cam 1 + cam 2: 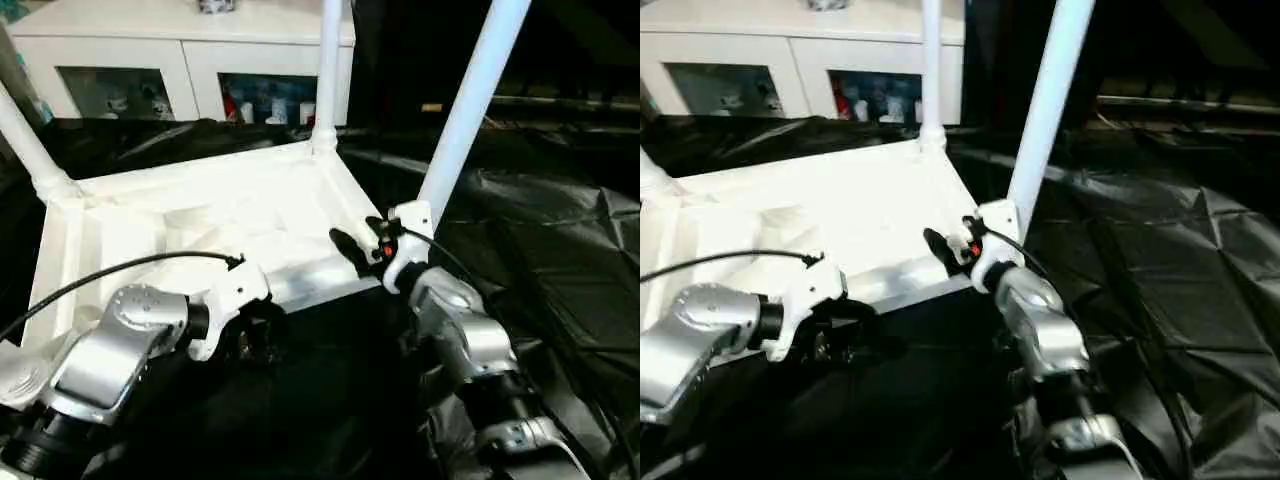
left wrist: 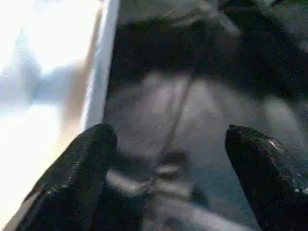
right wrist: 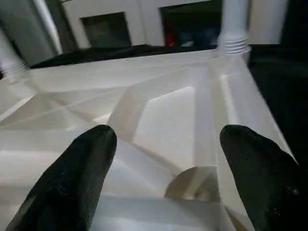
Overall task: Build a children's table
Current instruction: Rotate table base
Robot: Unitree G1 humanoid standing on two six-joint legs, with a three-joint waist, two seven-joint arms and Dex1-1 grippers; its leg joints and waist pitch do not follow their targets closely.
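Tabletop (image 1: pixel 200 225) lay upside down on black sheeting (image 1: pixel 560 260), ribbed underside up, with four legs seated in corner sockets: one at 12 o'clock (image 1: pixel 328 70), one at 2 o'clock (image 1: pixel 470 105), one at 9 o'clock (image 1: pixel 25 140), one at the near-left corner. By my reckoning no leg was still to fit, the one at the near-left corner partly hidden behind the left forearm. Left gripper (image 1: pixel 262 338) hung off the near edge at 6 o'clock, fingers spread on nothing; right gripper (image 1: pixel 352 250) at 4 o'clock, fingers apart, empty.
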